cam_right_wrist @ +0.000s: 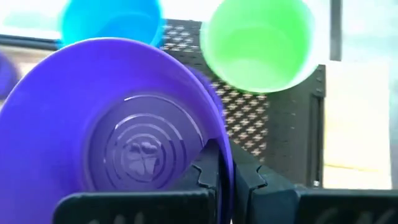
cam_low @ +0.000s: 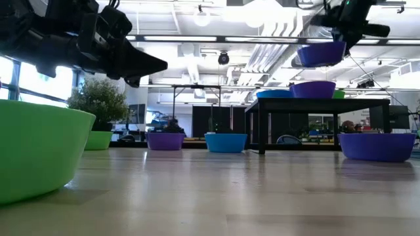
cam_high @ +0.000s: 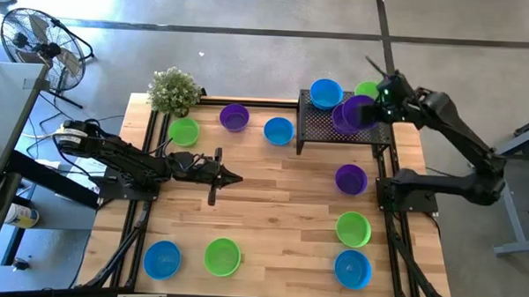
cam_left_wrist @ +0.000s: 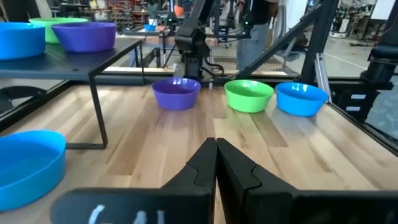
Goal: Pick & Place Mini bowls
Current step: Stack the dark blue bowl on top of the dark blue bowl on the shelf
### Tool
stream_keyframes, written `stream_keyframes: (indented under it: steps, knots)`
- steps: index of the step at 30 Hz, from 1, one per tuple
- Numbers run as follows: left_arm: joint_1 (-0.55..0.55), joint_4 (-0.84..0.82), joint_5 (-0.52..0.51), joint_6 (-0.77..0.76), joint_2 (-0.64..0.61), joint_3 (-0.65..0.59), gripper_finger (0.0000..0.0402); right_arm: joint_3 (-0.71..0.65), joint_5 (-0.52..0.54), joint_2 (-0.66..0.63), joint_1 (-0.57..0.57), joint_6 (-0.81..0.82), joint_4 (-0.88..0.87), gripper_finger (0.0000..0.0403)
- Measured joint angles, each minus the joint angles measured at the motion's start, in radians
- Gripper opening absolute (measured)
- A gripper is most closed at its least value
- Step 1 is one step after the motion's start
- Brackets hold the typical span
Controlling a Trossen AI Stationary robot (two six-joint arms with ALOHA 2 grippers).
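Purple plastic, smooth and glossy, with raised concentric rings moulded into its base: that is the mini bowl (cam_right_wrist: 118, 137) the right gripper (cam_right_wrist: 225, 163) holds by the rim, its two dark fingers pinched tight on the thin wall. The bowl hangs in the air just under the gripper, above the black mesh stand (cam_high: 340, 125). Directly below it another purple bowl (cam_low: 314, 89) sits on the stand, with a blue bowl (cam_high: 325, 92) and a lime green bowl (cam_high: 367, 89) just beyond the gripper on the same stand. All are the same small round shape, solid in colour. The left gripper (cam_high: 231, 176) hovers over the bare middle of the wooden table (cam_high: 271, 210), its fingers pressed together on nothing. Ahead of it across the table stand a purple bowl (cam_left_wrist: 176, 94), a green bowl (cam_left_wrist: 249, 96) and a blue bowl (cam_left_wrist: 301, 99) in a row.
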Motion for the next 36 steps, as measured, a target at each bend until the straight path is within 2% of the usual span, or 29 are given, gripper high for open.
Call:
stream_keyframes:
  steps: [8, 12, 21, 36]
  knots:
    - [0.000, -0.041, 0.001, 0.003, 0.000, 0.024, 0.0002, -0.061, -0.161, 0.103, -0.164, -0.067, 0.137, 0.0006]
    - [0.000, -0.054, 0.001, 0.003, 0.000, 0.032, 0.0002, -0.073, -0.168, 0.138, -0.191, -0.073, 0.146, 0.0006]
    - [0.000, -0.055, 0.001, 0.004, 0.000, 0.032, 0.0002, -0.074, -0.191, 0.169, -0.196, -0.071, 0.154, 0.0006]
    - [0.000, -0.059, 0.001, 0.004, 0.000, 0.032, 0.0002, -0.074, -0.202, 0.182, -0.196, -0.072, 0.147, 0.0050]
